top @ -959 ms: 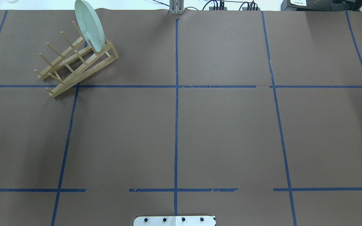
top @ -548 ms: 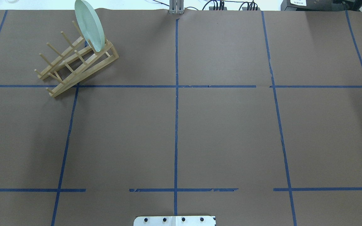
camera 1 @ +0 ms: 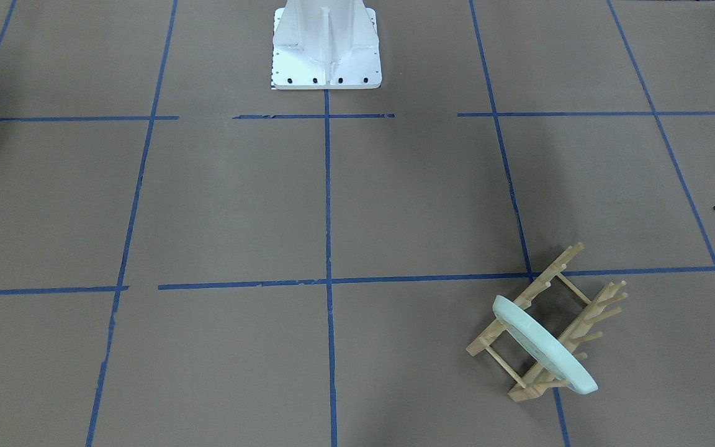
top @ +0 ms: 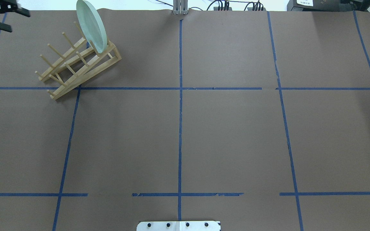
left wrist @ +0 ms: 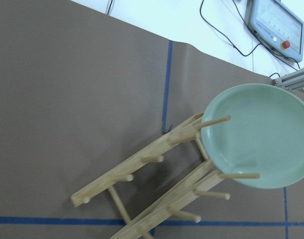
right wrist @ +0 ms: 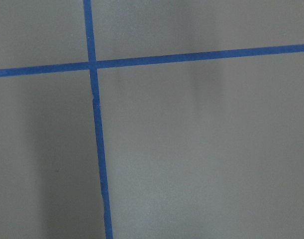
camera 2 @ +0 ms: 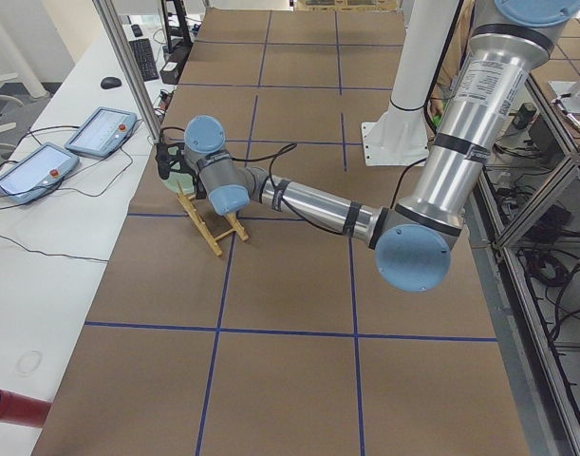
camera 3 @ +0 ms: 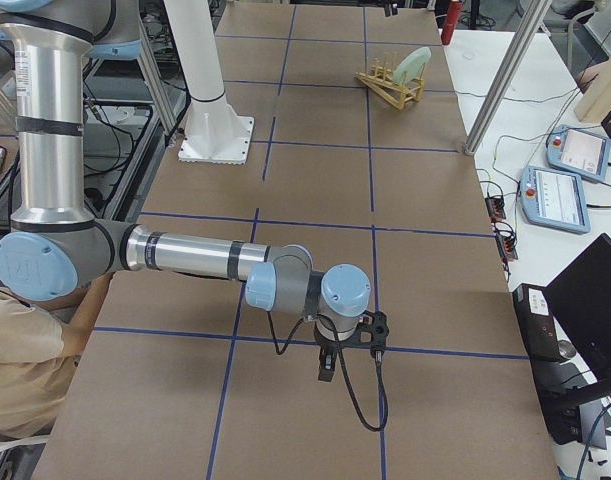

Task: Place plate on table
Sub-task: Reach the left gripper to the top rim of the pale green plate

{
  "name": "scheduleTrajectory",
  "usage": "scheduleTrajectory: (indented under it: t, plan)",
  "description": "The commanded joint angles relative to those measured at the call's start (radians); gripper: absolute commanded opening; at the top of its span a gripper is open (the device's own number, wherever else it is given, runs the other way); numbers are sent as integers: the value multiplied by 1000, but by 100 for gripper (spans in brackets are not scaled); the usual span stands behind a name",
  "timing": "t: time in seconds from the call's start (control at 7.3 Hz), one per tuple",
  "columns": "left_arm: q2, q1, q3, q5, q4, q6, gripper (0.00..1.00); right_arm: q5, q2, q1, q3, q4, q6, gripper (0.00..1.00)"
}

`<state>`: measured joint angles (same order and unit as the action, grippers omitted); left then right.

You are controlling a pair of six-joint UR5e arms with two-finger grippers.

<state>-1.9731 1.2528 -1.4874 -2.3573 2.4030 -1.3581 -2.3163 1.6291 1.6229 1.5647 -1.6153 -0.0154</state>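
The pale mint-green plate [top: 92, 25] stands on edge in the far end slot of the wooden peg rack [top: 75, 67], at the table's [top: 230, 134] far left. It also shows in the front view [camera 1: 544, 344] and the left wrist view [left wrist: 258, 137], leaning on the pegs. My left gripper [top: 13, 21] is open and empty at the far left corner, left of the rack and apart from it. My right gripper [camera 3: 350, 345] shows only in the exterior right view, low over the table's right end; it is open.
The white robot base [camera 1: 325, 49] sits at the near middle edge of the table. Blue tape lines [right wrist: 94, 124] cross under the right wrist. Cables and pendants lie past the far edge [left wrist: 273, 22].
My left gripper has come into the overhead view at the top left corner. The plate and rack have not moved.
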Motion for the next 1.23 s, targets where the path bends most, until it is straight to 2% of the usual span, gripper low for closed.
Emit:
scheduleTrajectory:
  t: [0.0,0.14,0.27,0.41,0.55,0.96,1.1]
  plan:
    - [-119,-55,76,102,88,-313,100,0,0,0,0,0,0,100]
    - [-157,-56,166,104,208,-402,100,0,0,0,0,0,0,100]
    - [-188,-75,239,171,317,-461,100,0,0,0,0,0,0,100]
    - [-191,-122,251,269,352,-466,100,0,2,0,0,0,0,100]
    - [-193,-125,266,276,381,-466,100,0,0,0,0,0,0,100]
    - [-201,-165,343,326,510,-539,79,0,0,0,0,0,0,100]
    - [-208,-171,345,332,512,-541,77,0,2,0,0,0,0,100]
